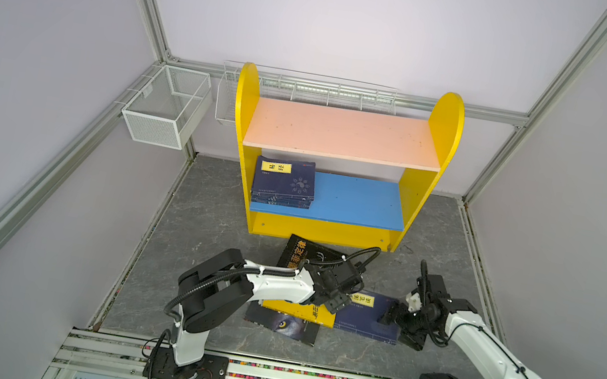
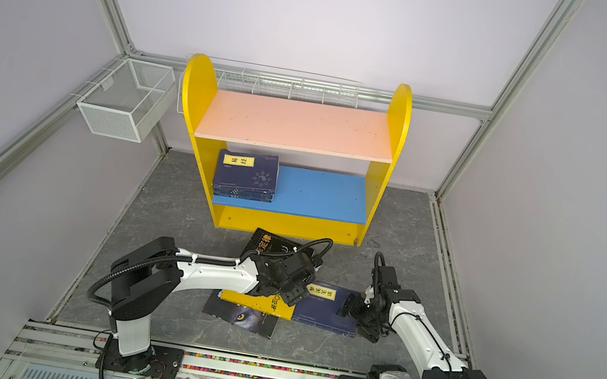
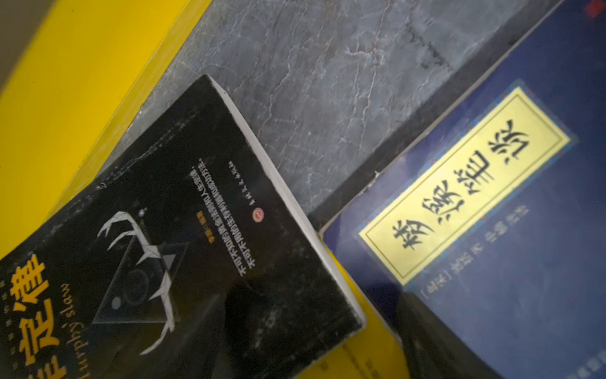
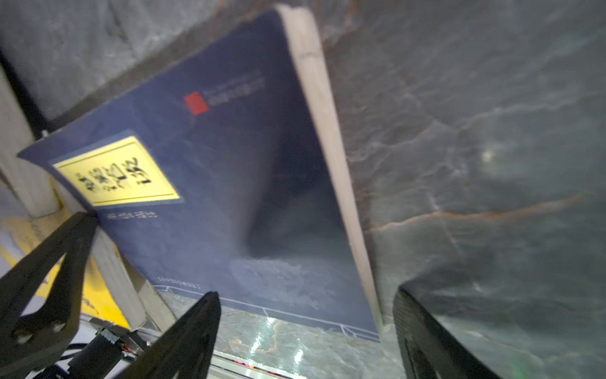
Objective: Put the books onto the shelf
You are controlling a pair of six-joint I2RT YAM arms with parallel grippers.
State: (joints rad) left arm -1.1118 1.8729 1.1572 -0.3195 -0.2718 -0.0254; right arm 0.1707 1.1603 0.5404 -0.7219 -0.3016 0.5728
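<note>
Navy paperback lies flat on the grey marbled tabletop, just under the right gripper. Its jaws stand apart across the pale page edge and hold nothing. I judge the book light, thin and a little bendy, with a smooth cover, so it is best pinched at that free edge. The left gripper, also spread and empty, hangs over the black book beside it. Beyond both grippers, the shelf has room on its blue lower board, next to the navy stack.
</note>
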